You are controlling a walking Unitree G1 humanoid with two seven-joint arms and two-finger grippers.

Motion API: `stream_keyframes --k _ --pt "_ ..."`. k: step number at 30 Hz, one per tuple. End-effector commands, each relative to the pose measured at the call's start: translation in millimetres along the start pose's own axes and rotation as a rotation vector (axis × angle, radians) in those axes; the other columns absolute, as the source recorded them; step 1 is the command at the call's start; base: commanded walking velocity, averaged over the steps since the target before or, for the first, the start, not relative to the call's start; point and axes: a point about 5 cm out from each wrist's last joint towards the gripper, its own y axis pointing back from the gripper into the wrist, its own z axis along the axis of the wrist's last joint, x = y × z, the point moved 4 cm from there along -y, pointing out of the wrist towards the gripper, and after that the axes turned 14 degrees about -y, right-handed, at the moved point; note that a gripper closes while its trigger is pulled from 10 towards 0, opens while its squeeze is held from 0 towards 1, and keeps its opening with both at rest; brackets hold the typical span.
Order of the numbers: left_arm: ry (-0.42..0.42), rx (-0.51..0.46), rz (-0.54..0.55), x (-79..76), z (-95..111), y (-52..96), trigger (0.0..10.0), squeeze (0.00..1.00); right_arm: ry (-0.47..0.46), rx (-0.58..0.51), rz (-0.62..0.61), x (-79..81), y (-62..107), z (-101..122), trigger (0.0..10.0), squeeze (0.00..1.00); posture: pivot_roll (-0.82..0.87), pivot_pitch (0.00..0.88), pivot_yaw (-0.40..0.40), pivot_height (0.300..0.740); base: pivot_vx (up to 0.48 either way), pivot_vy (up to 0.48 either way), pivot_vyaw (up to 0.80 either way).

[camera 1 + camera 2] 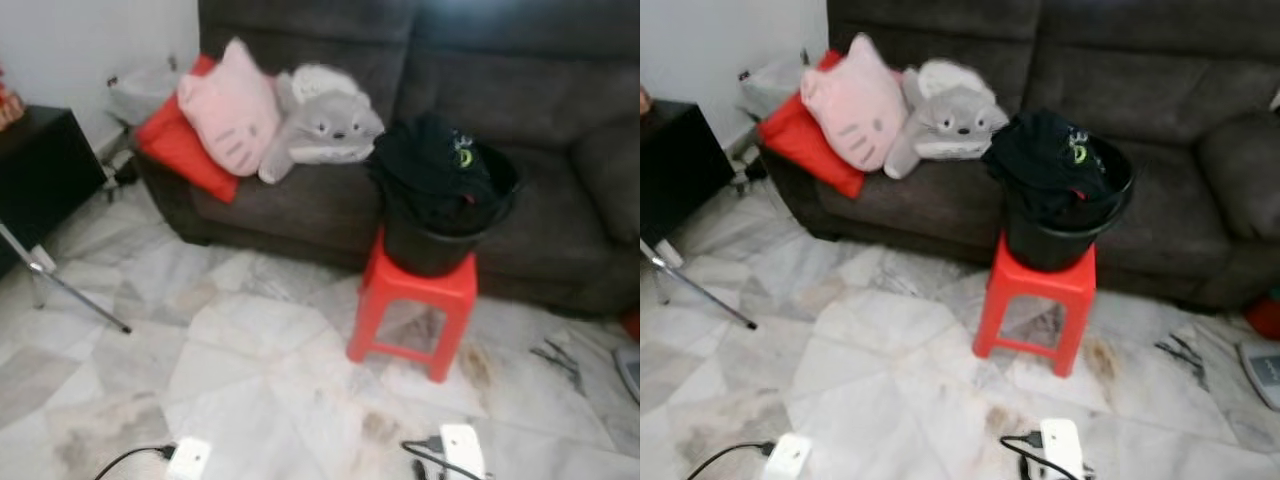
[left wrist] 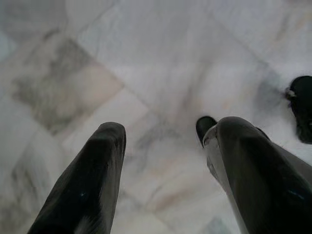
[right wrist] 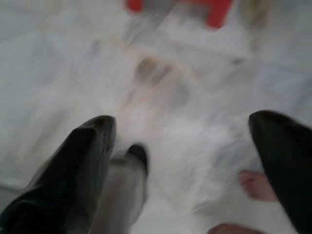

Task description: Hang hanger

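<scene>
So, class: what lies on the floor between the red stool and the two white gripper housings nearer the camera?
In the left eye view, bare stained marble floor separates the red stool from the white gripper housings.

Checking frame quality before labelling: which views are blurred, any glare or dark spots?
Eye views: mildly soft, evenly lit, black bucket on the red stool readable, clothes in it lose detail. Left wrist view: floor soft, left gripper sharp enough. Right wrist view: heavy motion blur around the right gripper. No glare.

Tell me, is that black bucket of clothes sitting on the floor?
No, the black bucket, stuffed with dark clothes, stands on top of a red plastic stool in front of the sofa.
</scene>
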Motion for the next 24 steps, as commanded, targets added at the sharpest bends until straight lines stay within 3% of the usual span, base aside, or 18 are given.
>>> stream_keyframes --k 1,21,24 --pt "0.008 0.032 0.006 2.6 -11.6 1.7 10.0 0.0 -0.007 0.014 0.013 5.5 0.7 -6.5 10.0 0.0 -0.12 0.0 0.009 0.727 0.0 0.0 0.0" --pt "0.036 0.033 -0.013 1.0 -11.9 1.7 10.0 0.0 -0.01 0.007 0.019 6.1 0.7 -5.7 10.0 0.0 -0.12 0.0 0.009 0.727 0.0 0.0 0.0" --pt "0.039 0.033 -0.015 0.5 -11.5 1.6 10.0 0.0 -0.009 0.006 0.019 6.2 0.7 -5.7 10.0 0.0 -0.12 0.0 0.009 0.727 0.27 0.0 0.0"
